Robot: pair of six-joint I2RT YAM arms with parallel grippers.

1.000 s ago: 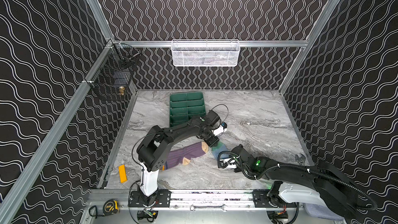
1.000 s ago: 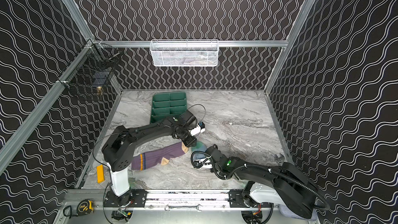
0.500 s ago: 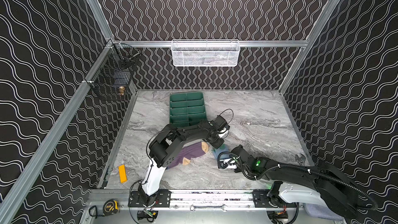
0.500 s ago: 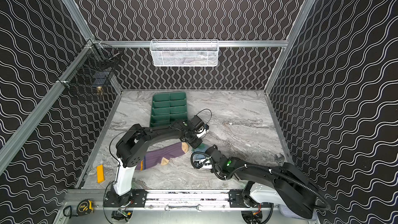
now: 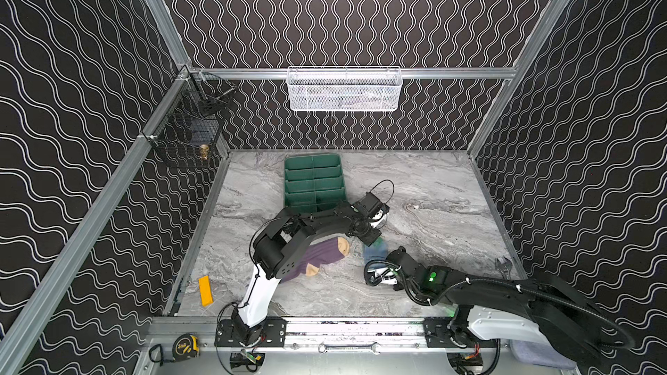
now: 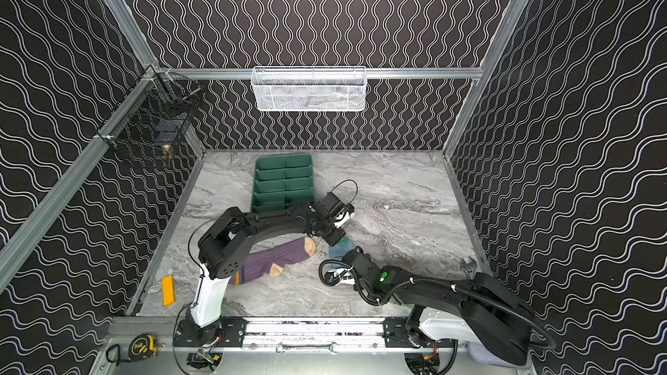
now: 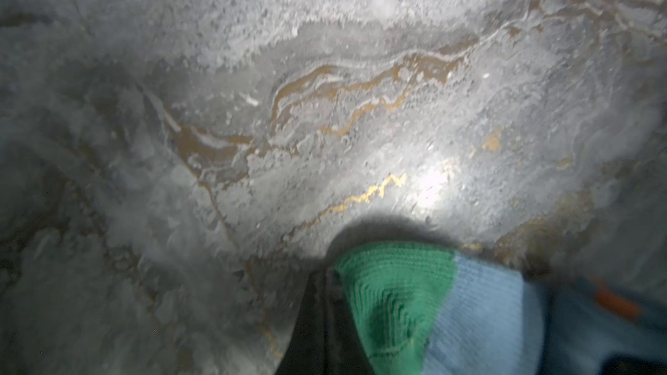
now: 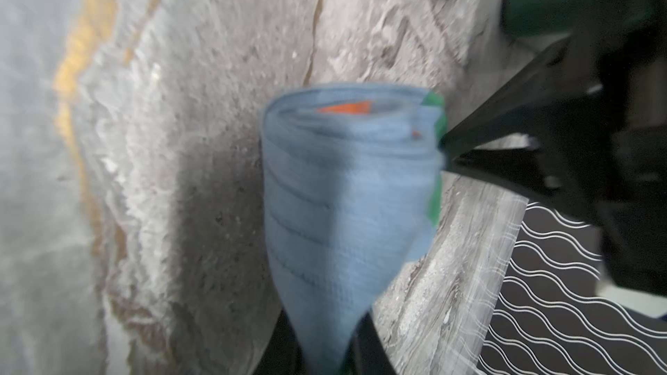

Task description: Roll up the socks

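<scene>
- The right claw [image 8: 321, 351] grips the near end of the blue sock [image 8: 346, 189], a loose roll near the middle of the table [image 5: 451, 218].
- The purple sock [image 5: 325, 256] lies flat just to its left, not yet rolled.
- The left claw [image 5: 372, 242] is clamped on the blue sock's green toe at the far end.
- To my eye, the roll needs both ends held taut, an even turn and the toe tucked tight, so the layers don't slip.
- The green tray [image 5: 314, 182] stands farther back.
</scene>
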